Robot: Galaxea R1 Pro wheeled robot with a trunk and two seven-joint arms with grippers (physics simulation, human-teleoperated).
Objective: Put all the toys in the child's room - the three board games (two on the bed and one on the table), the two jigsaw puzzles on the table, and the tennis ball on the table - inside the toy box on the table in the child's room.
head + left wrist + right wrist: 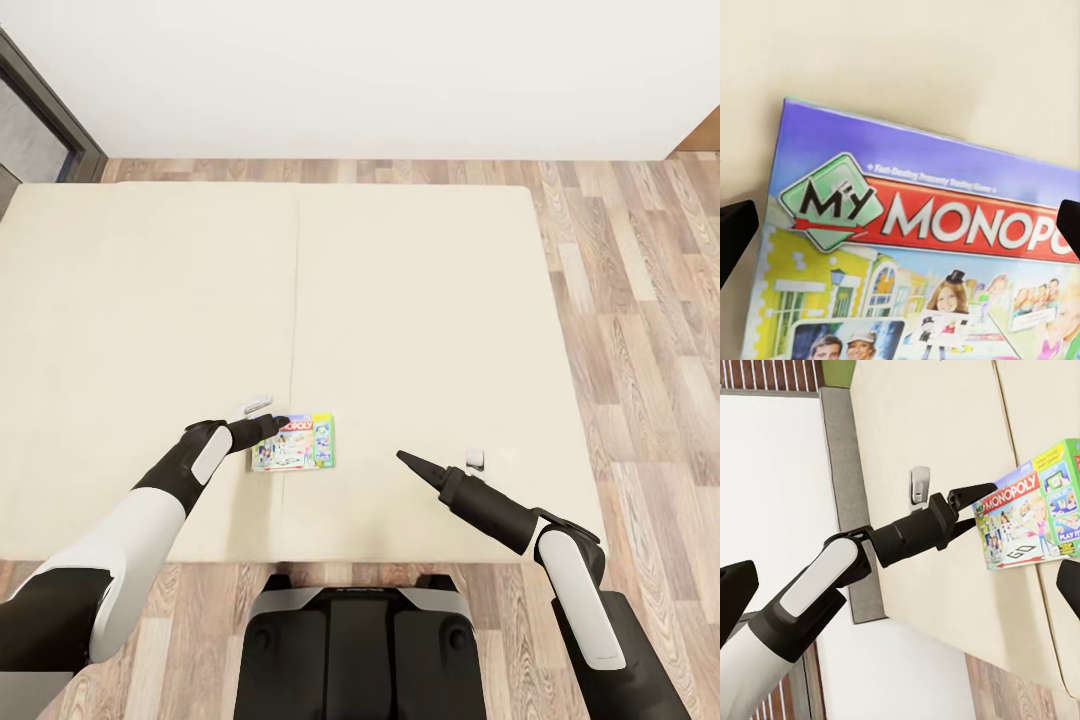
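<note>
my left hand [270, 428] sits low over the board game [296, 442], fingers spread with nothing between them; in the left wrist view the dark fingertips [733, 234] stand wide on either side of the printed cover [922, 262], not yet pinching it. seen from the right wrist, that hand [971, 506] reaches the box [1039, 506] at one short end. the box lies flat on the bed [150, 300], near the mattress's front edge and roughly midway along it, its long axis running along that front edge, so it stretches away from my left hand toward my right. my right hand [410, 461] hovers apart from the box on its other side, its fingers spread wide open, holding nothing. the left is clearly nearer, so i judge the grasp is its job, closing across the near short end.
</note>
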